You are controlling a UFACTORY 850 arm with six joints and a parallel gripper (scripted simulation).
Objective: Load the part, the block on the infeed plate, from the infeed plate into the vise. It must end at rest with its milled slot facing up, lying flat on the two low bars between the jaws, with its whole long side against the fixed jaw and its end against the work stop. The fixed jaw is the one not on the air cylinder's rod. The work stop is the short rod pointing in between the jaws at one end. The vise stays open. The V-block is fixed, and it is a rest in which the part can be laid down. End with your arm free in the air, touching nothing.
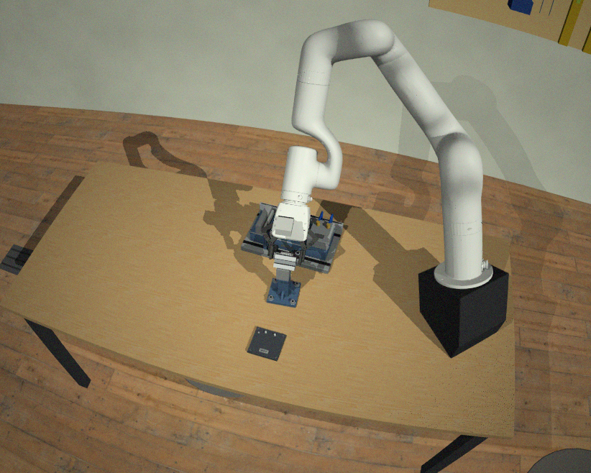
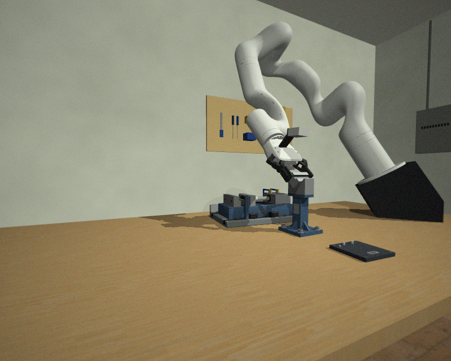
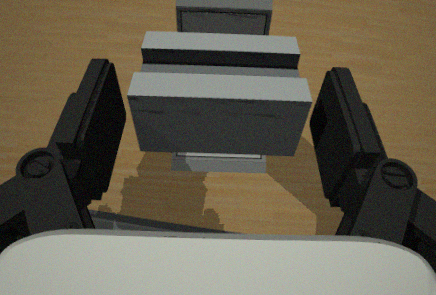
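Observation:
The grey part [image 3: 219,106] rests on top of the blue V-block stand [image 1: 284,287], in front of the vise [image 1: 292,241]. In the wrist view a dark groove runs along its length. My gripper [image 3: 219,90] is open, with one finger on each side of the part's ends and a clear gap on both sides. From the side view the gripper [image 2: 296,170] hangs tilted just above the part [image 2: 298,183]. The vise [image 2: 253,209] stands open behind it, and its jaws are partly hidden by my wrist. The dark infeed plate [image 1: 266,343] lies bare.
My black base block [image 1: 464,308] stands at the right. A tool board [image 2: 249,124] hangs on the back wall.

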